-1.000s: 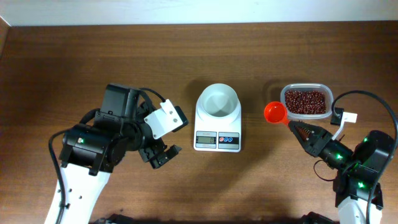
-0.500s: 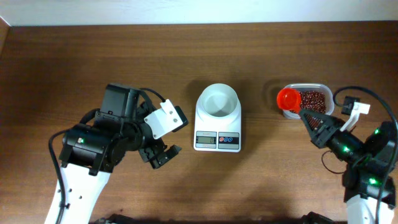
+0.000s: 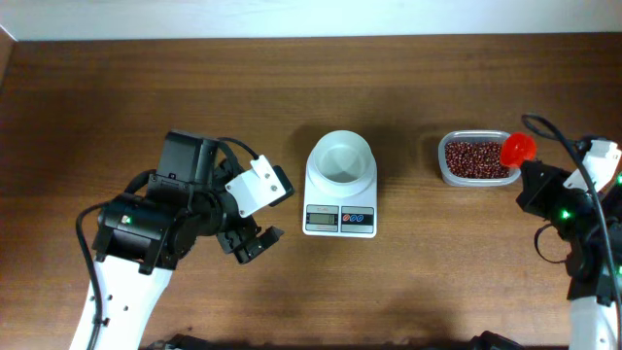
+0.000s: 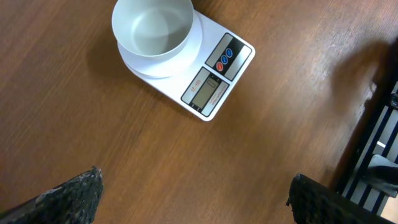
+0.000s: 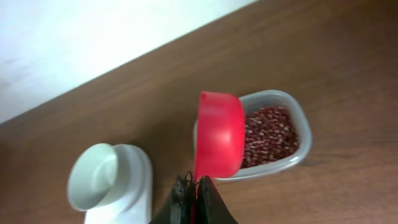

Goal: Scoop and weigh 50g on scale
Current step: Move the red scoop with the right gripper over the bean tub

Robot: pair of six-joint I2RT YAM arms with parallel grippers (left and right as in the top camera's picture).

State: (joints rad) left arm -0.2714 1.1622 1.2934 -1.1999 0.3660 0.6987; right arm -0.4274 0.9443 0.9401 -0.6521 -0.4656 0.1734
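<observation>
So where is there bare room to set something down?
Bare wood between the scale and the bean tub, and along the back edge. Crowded: the tub's right end under the red scoop, and front left around the left arm.

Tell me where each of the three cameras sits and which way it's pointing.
Overhead: fixed above the table, facing straight down; both arms show, left gripper open, right gripper shut on the red scoop.
Left wrist: above the table, angled down at the scale; its two fingertips sit in the bottom corners.
Right wrist: looks past its shut fingers at the scoop, the tub of beans beyond.
Shared: all three show the scale and its empty white bowl.
</observation>
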